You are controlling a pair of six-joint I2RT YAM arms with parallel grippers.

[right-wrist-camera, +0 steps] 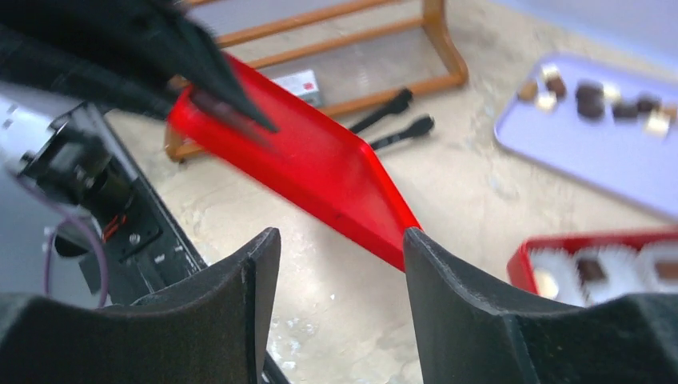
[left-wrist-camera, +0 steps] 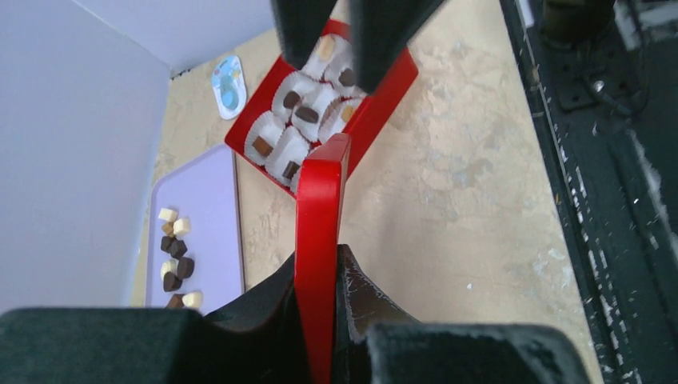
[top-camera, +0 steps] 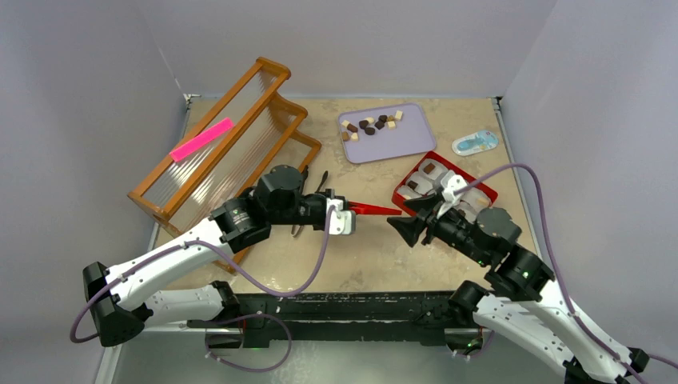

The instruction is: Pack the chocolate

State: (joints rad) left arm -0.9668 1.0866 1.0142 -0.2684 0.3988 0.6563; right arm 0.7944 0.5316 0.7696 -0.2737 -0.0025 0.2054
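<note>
Left arm: stretched from the near-left base toward mid-worktop, forearm high and level, wrist pointing right.
Left hand (top-camera: 345, 214): clenched on one end of the red lid (top-camera: 372, 210), both fingers pressed to its faces.
Red lid: held clear of the worktop (top-camera: 376, 256) and turned on edge, a thin wedge from above; free end aimed at the right hand.
Right arm: up from the near-right base, elbow bent, forearm running left across the near part of the red box (left-wrist-camera: 376, 108).
Right hand (right-wrist-camera: 340, 240): released, jaws spread wide, facing the left hand; lid's free corner at the mouth of the gap, hard by one finger (right-wrist-camera: 472, 312); contact cannot be told.
Chocolate (top-camera: 370, 124): loose cluster of dark, mid-brown and cream pieces at the far-left end of the lavender tray (top-camera: 400, 144); further pieces seated singly in the paper cups (left-wrist-camera: 288, 148) of the red box.
Red box: uncovered, right of centre, just beyond the two hands, near side of the tray.
Wooden rack (top-camera: 272, 70): far left, lying aslant, pink strip (top-camera: 201, 138) on its slats.
Black two-pronged tool (right-wrist-camera: 397, 133): flat on the worktop beside the rack, behind the left wrist.
Blue-and-white packet (top-camera: 475, 142): far right, beside the tray.
In the way: lid and both hands, crowding the box's near-left corner.
</note>
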